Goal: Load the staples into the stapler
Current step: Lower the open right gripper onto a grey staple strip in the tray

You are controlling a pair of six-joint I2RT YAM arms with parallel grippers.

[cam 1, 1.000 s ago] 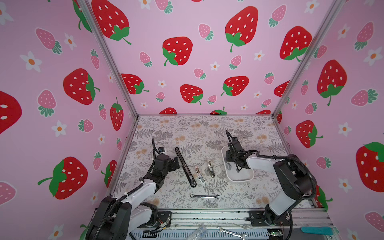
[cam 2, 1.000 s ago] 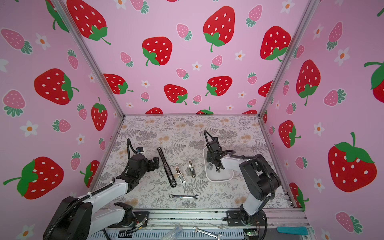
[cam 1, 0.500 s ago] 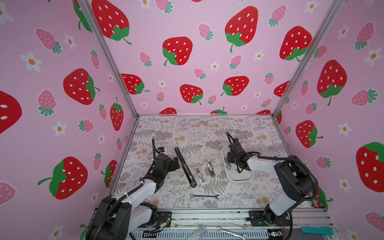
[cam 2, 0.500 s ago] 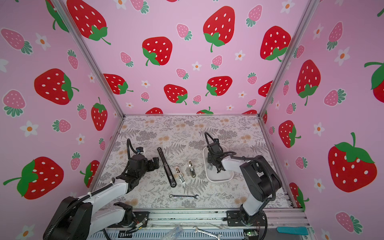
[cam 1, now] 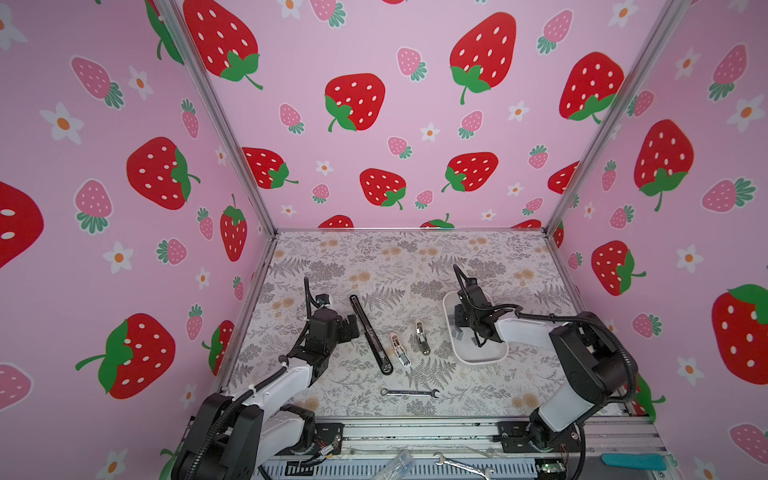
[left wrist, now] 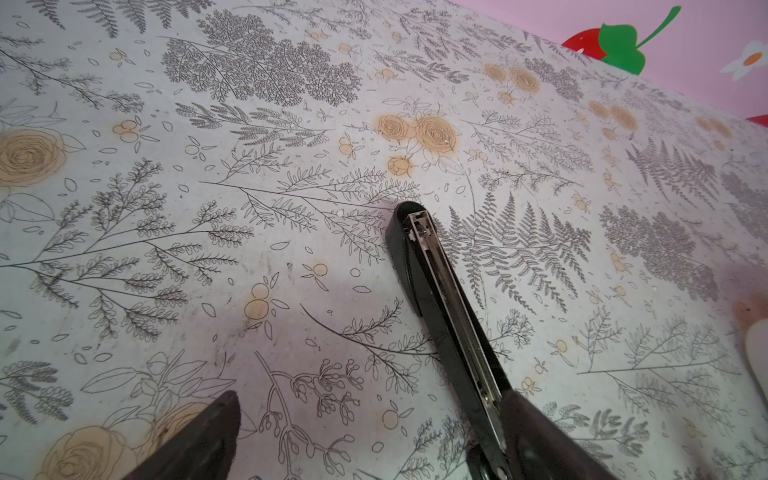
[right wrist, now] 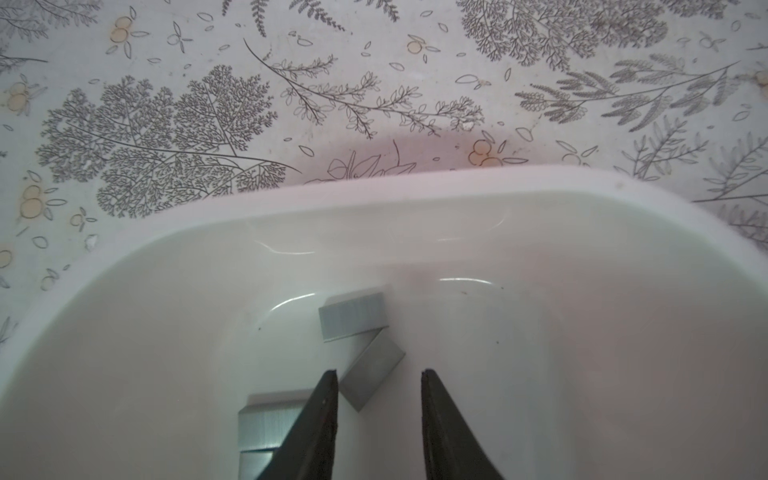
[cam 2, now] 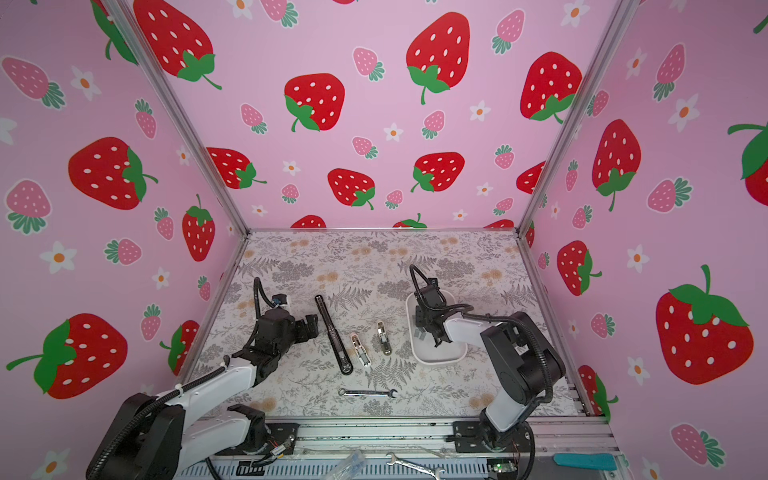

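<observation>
A long black stapler (cam 1: 370,332) (cam 2: 334,334) lies opened flat on the floral table, and its metal magazine channel (left wrist: 440,282) faces up. My left gripper (cam 1: 349,327) (left wrist: 374,401) stands open just left of it, one finger (left wrist: 540,440) over the stapler's near part. Several grey staples strips (right wrist: 355,316) (right wrist: 372,374) (right wrist: 270,424) lie in a white tray (cam 1: 482,359) (right wrist: 415,187). Low inside the tray, my right gripper (cam 1: 460,330) (right wrist: 380,374) is open a little. One slanted strip touches its finger (right wrist: 324,411), and nothing is gripped.
Two mini staplers (cam 1: 400,351) (cam 1: 422,337) lie between the long stapler and the tray. A silver wrench (cam 1: 409,392) rests near the front edge. Pink strawberry walls close in the left, back and right sides.
</observation>
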